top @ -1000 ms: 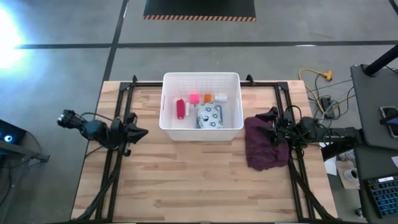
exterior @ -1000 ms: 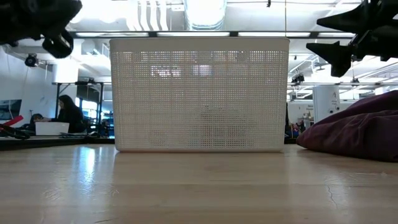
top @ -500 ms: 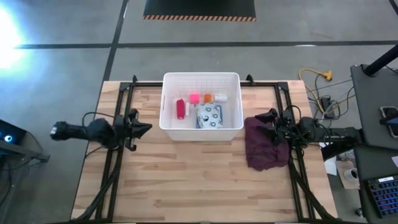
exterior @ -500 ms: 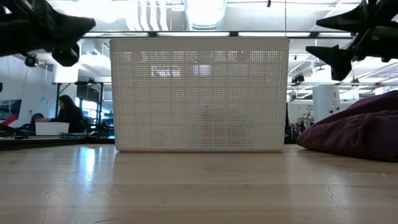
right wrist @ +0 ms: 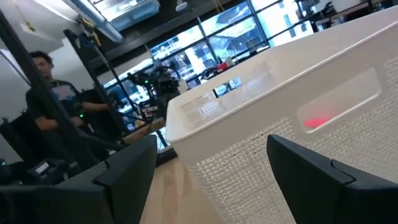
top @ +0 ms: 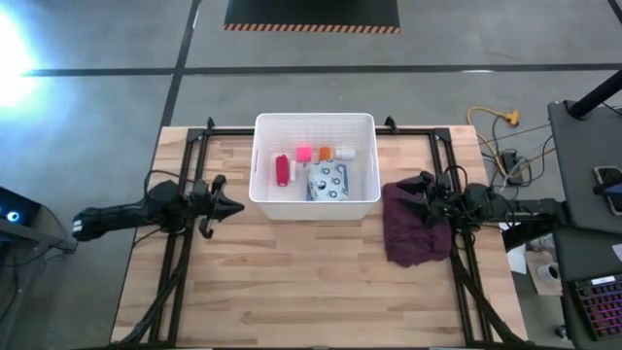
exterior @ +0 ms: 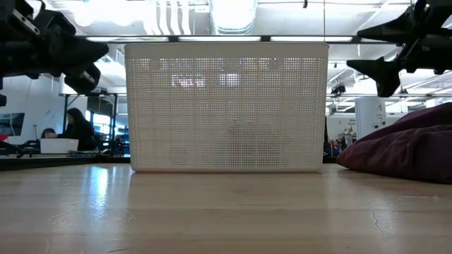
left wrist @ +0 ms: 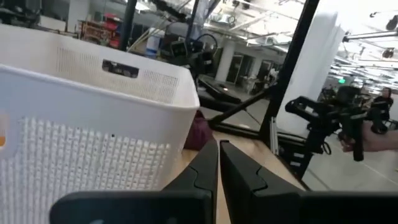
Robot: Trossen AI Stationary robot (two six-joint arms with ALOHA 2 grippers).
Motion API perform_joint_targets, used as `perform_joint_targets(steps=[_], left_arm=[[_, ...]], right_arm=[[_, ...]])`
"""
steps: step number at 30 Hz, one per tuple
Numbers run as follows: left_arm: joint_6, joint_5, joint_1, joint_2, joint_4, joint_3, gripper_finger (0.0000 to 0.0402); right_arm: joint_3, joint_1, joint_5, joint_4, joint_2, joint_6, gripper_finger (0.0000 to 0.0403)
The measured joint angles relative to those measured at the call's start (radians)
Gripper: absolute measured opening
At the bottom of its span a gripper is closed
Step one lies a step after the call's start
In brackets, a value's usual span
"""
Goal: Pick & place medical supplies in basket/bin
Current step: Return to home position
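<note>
The bin (top: 255, 165) could be nudged by the left claw (top: 229, 206), pressed together at its 9 o'clock; the maroon cloth (top: 413, 243) snagged by the spread right claw (top: 413, 197).

The left arm (top: 126, 214) stretches out low and nearly level on the robot's left side, its wrist straight and the left gripper (top: 231, 206) aimed inward toward the middle. Its two dark fingers (left wrist: 205, 169) are pressed together along their length and hold nothing. Opposite it, the right arm (top: 505, 206) also reaches inward from the right side, with the right gripper (top: 413, 190) facing the left one, well apart from it. Its fingers (right wrist: 124, 171) are spread wide and empty.
</note>
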Motion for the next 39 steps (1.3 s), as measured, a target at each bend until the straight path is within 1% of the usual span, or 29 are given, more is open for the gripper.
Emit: perform_joint_targets(steps=[1,4,6,9,13,16,19,23,28,39], left_arm=[[0.006,-0.009,0.000,0.000,0.003,0.000,0.0000],[0.006,-0.088,-0.001,0.007,0.003,0.000,0.0000],[-0.003,-0.111,-0.005,0.017,0.012,0.000,0.0000],[-0.009,-0.110,-0.022,0.025,0.021,0.000,0.0000],[0.032,-0.110,-0.043,0.030,0.009,0.000,0.0000],[0.086,-0.110,-0.047,0.033,-0.009,0.000,0.0000],[0.133,-0.110,-0.047,0.033,-0.026,0.000,0.0000],[0.147,-0.110,-0.047,0.033,-0.046,0.000,0.0000],[0.045,-0.110,-0.047,0.033,-0.047,0.001,0.0000],[0.036,-0.110,-0.047,0.033,-0.048,0.001,0.0000]], right_arm=[[0.000,0.000,0.012,0.001,0.000,-0.001,0.0293],[0.000,0.000,0.048,0.003,0.000,-0.027,0.0293],[0.000,0.000,0.050,0.008,0.000,-0.060,0.0293],[0.000,0.000,0.007,0.013,-0.003,-0.109,0.0293],[0.000,0.000,-0.050,0.015,-0.009,-0.175,0.0293],[0.000,0.000,-0.054,-0.002,0.000,-0.213,0.0293],[0.000,0.000,-0.044,-0.010,0.006,-0.288,0.0293],[0.000,0.000,-0.024,-0.010,0.005,-0.366,0.0293],[0.000,0.000,-0.024,-0.014,0.006,-0.373,0.0293],[0.000,0.000,-0.023,-0.013,0.006,-0.373,0.0293]])
